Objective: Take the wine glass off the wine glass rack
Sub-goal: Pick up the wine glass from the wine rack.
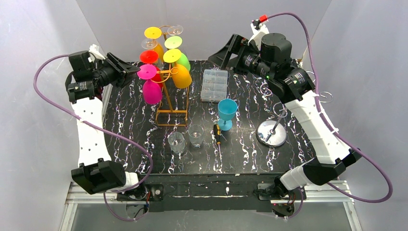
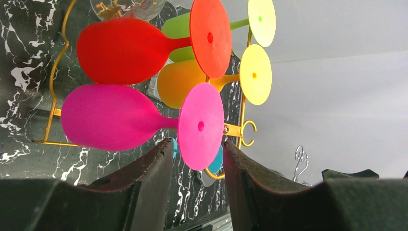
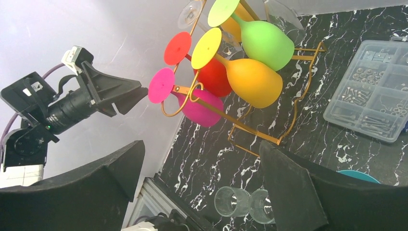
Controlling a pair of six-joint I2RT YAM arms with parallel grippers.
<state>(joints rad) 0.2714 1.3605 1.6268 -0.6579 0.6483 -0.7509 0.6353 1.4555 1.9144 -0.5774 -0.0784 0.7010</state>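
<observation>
Your pink wine glass hangs bowl-down at the near left corner of the wine glass rack, a thin gold wire frame, with its flat round foot caught in a hooked wire arm. The left gripper is at that foot: its dark, wedge-shaped fingers stand on either side of the disc's edge, the jaws drawn in narrow but not clamped, with a sliver of gap showing on one side. The rack also carries a red glass, an orange glass and a green glass, all matte and opaque with egg-shaped bowls, and there are clear glasses at the back. The right gripper hovers well off to the right with its jaws spread wide and nothing between them. To the right of the rack you have a clear plastic box divided into compartments that hold small metal screws and parts. Two clear tumblers stand side by side in front of the rack, and a teal goblet stands upright just beyond a screwdriver. All of this rests on the glossy black table, which is veined in white like marble.
</observation>
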